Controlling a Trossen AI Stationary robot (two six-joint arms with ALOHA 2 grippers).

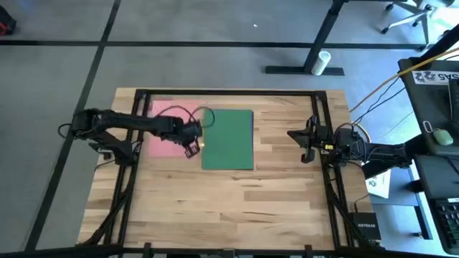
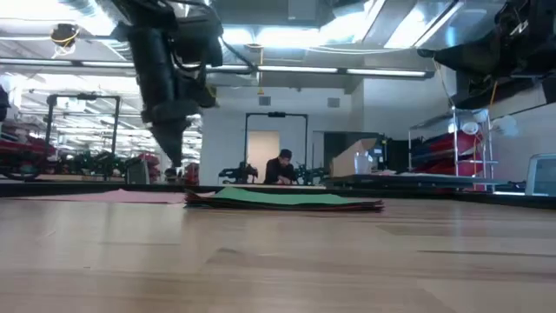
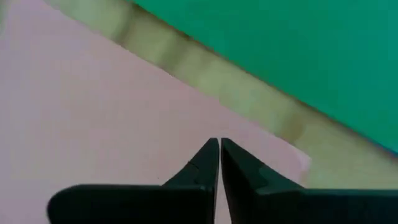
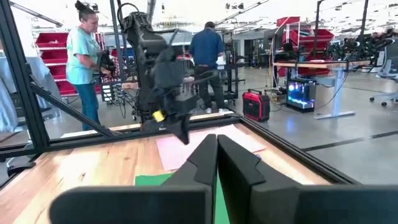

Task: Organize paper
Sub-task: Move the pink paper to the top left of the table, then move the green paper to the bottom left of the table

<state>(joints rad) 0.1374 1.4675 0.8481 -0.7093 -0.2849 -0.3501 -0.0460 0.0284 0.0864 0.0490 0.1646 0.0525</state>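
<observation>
The pink sheet lies flat on the far left part of the bench, by itself, with a narrow strip of bare wood between its edge and the green sheet beside it. The green sheet tops a low stack near the bench's middle; in the low view dark and reddish edges show under it, so other sheets seem to lie beneath, though their colours cannot be told for sure.

The left gripper hangs just over the pink sheet's corner nearest the stack. In the left wrist view its fingers are pressed together with nothing between them, their tips low above the pink paper near that corner; whether they touch it cannot be told.

The right gripper waits well apart, near the bench's right edge, fingers closed and empty, pointed toward the stack.

The step in hand looks like bringing the stray pink sheet to the pile. Next, the left fingers would likely need either to press down and slide the sheet toward the green one, or to open and catch the corner, a hard grip on thin flat paper
</observation>
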